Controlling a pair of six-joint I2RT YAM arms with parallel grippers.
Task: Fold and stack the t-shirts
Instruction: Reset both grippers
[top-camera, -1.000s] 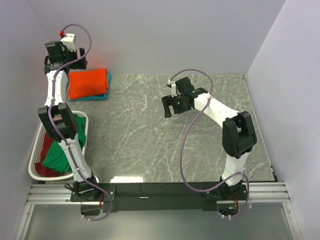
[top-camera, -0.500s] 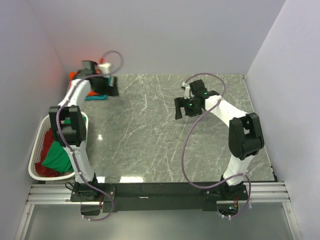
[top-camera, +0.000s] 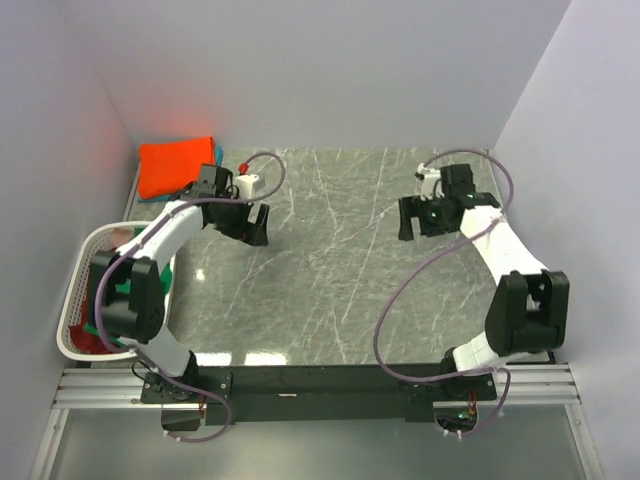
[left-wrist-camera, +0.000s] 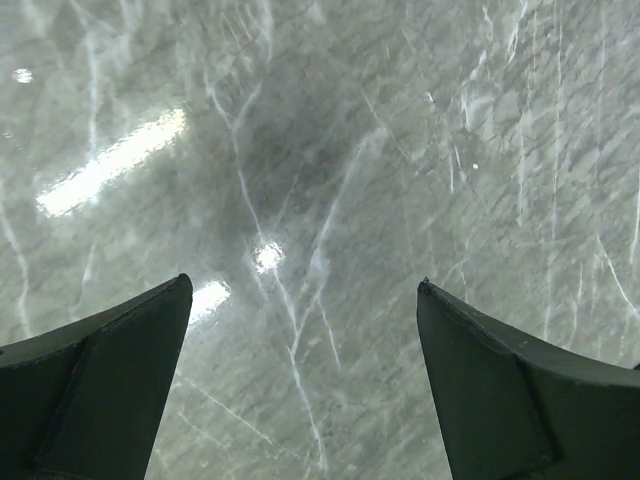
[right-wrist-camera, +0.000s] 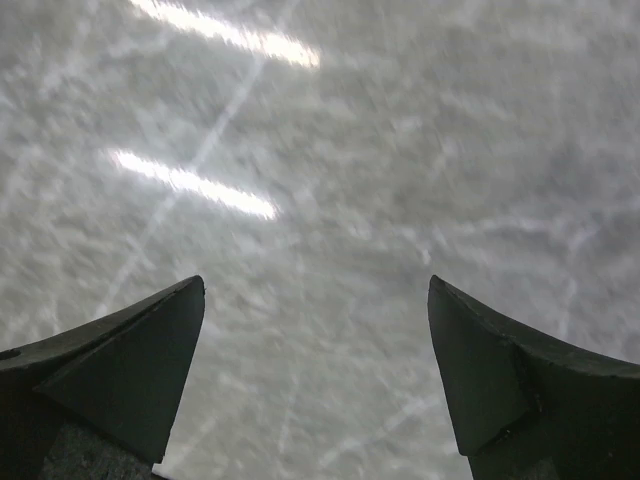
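Table (top-camera: 330, 280) centre is bare marble. Basket (top-camera: 72, 350) at near left holds the loose shirts (top-camera: 84, 332), part hidden by the left arm. Orange shirt (top-camera: 175, 165) lies folded in the far-left corner, apparently the stack. Left gripper (top-camera: 255, 225) hangs over the table just right of that stack, jaws wide, nothing held. Right gripper (top-camera: 408, 218) hangs far right, also wide and holding nothing. Likely between shirts. Next move calls for the left arm to reach into the basket and pull one shirt out flat.

L arm (top-camera: 165, 228) partly hides shirts (top-camera: 82, 330) in basket (top-camera: 100, 236).
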